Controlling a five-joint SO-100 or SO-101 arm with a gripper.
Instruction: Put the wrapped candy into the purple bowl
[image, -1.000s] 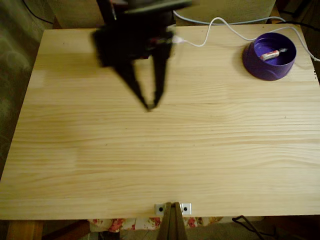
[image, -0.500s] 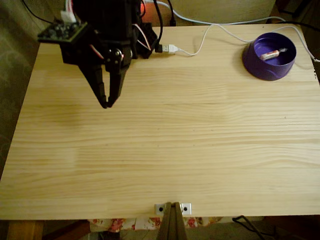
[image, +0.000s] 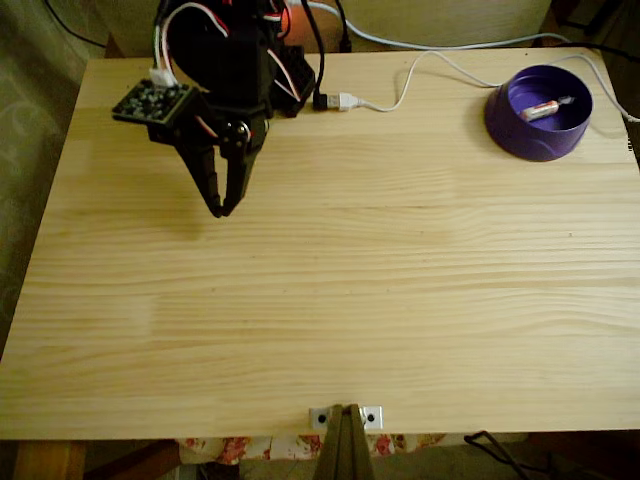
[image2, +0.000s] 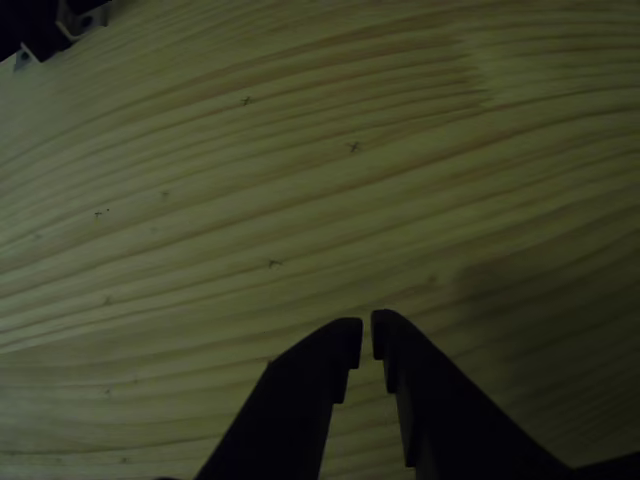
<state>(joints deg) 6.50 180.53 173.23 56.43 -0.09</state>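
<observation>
Pale pine table (image: 350, 300) with long grain lines, seen from above in the fixed view; dark floor and cloth around its edges. At the top right corner, a purple bowl (image: 522, 132), standing well apart from the arm. Inside it, the candy (image: 545, 107), lying tilted across the bottom, one end toward the far rim.

Top left of the table: black arm (image: 235, 50) with red and white wires, a small circuit board (image: 152, 100) sticking out to its left. Pointing down toward the wood, the gripper (image: 222, 209), fingers drawn together to a near point, nothing between them. Just right of the arm, a USB plug (image: 338, 100) on a white cable (image: 430, 55) that loops along the far edge past the bowl.

At the near edge, a small metal bracket (image: 345, 416) with a dark post.

Other view, close over bare wood (image2: 300, 180): the gripper (image2: 366, 338) entering from below, two dark fingers (image2: 310, 390) almost meeting, only a thin slit of table between the tips. Holding nothing. Whether touching the wood or just above it, cannot tell.
</observation>
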